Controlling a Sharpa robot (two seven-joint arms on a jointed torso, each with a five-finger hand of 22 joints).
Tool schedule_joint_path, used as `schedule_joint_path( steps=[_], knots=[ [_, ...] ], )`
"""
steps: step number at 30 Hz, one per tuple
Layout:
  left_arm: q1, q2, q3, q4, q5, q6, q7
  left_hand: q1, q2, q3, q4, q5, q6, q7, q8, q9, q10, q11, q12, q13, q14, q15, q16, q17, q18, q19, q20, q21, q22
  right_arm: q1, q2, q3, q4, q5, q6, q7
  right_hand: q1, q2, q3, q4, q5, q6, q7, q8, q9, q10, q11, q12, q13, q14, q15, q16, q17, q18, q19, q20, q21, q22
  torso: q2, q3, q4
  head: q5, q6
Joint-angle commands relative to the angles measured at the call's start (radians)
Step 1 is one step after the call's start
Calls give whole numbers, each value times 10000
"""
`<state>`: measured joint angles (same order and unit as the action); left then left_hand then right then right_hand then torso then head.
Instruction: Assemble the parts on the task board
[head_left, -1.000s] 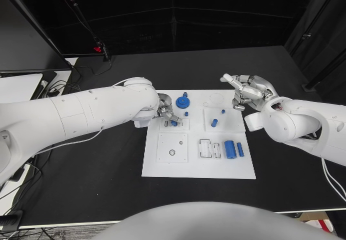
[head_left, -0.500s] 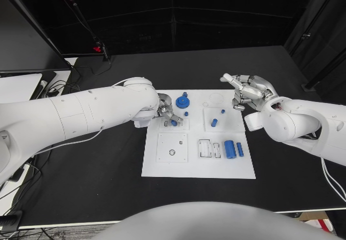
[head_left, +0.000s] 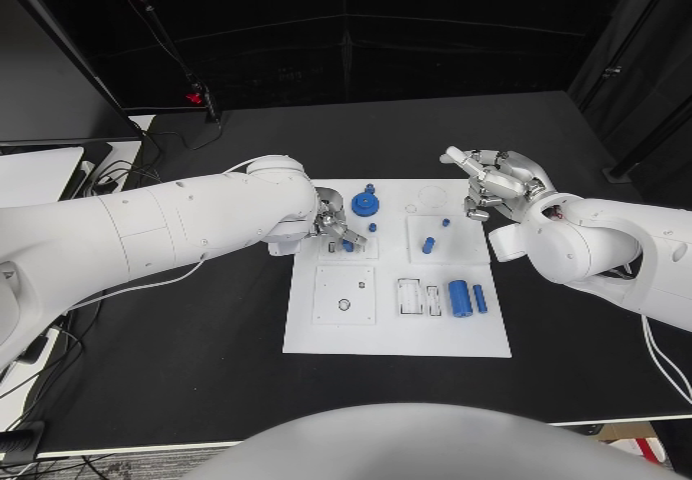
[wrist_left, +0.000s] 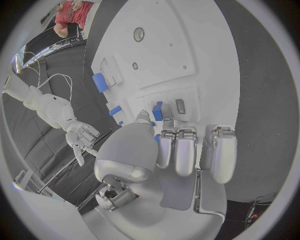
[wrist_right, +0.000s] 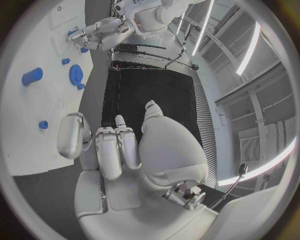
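Almost nothing has moved since the earlier frames: both hands keep their places. At the far left part of the task board (head_left: 397, 335), the left hand (head_left: 333, 225) pinches a small blue part (head_left: 348, 245) between its fingertips, low over the board. Just beyond this hand stands the blue gear (head_left: 365, 206), and a small blue peg (head_left: 372, 228) is beside it. Over the board's far right corner the right hand (head_left: 493, 184) hovers empty with loosely curled, parted fingers. Nearer to the robot lie a blue cylinder (head_left: 460, 298) and a blue bar (head_left: 480, 298).
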<state>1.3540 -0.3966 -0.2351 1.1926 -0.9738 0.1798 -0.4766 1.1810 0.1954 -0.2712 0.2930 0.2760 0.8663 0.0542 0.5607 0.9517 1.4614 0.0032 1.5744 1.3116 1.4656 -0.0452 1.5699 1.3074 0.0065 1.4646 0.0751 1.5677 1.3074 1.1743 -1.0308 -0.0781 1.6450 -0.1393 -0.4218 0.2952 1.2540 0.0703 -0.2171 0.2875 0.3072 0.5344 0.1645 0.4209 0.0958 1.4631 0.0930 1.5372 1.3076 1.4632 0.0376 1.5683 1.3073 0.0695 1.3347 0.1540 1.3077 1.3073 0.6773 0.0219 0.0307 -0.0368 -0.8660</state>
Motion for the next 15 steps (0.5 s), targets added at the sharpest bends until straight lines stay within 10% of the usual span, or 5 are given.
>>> schedule_joint_path(
  steps=[1, 15],
  knots=[
    [-19, -5, -13, 7, 36, 108, 66, 29, 75, -65, -12, -38, -82, 3, 82, 67, 1094, -46, -37, 2592, 1052, 22, 9, 2634, -65, 1061, 16, 31, 2634, 11, 2, 5, 9, 35, 98, 37, -9, 89, -42, 11, 23, -77, 182, 43, 15, 365, 65, 7, 2128, 1076, 63, 25, 2635, 90, -58, -7, -60, 1447, -1, 4, 1, -6, -13],
    [-22, -10, -13, 11, 68, 72, 161, 85, 179, -218, -12, -29, -294, -57, 831, 759, 1094, -101, -37, 2592, 1052, -1, 9, 2634, -65, 1061, 1, 31, 2634, 11, 5, 5, 2, 35, 88, 23, -10, 95, -47, 8, 23, -84, 183, 59, 15, 362, 67, 6, 2124, 1076, 64, 25, 2635, 91, -61, -6, -65, 1446, 2, 5, 4, -21, -55]
  ],
)
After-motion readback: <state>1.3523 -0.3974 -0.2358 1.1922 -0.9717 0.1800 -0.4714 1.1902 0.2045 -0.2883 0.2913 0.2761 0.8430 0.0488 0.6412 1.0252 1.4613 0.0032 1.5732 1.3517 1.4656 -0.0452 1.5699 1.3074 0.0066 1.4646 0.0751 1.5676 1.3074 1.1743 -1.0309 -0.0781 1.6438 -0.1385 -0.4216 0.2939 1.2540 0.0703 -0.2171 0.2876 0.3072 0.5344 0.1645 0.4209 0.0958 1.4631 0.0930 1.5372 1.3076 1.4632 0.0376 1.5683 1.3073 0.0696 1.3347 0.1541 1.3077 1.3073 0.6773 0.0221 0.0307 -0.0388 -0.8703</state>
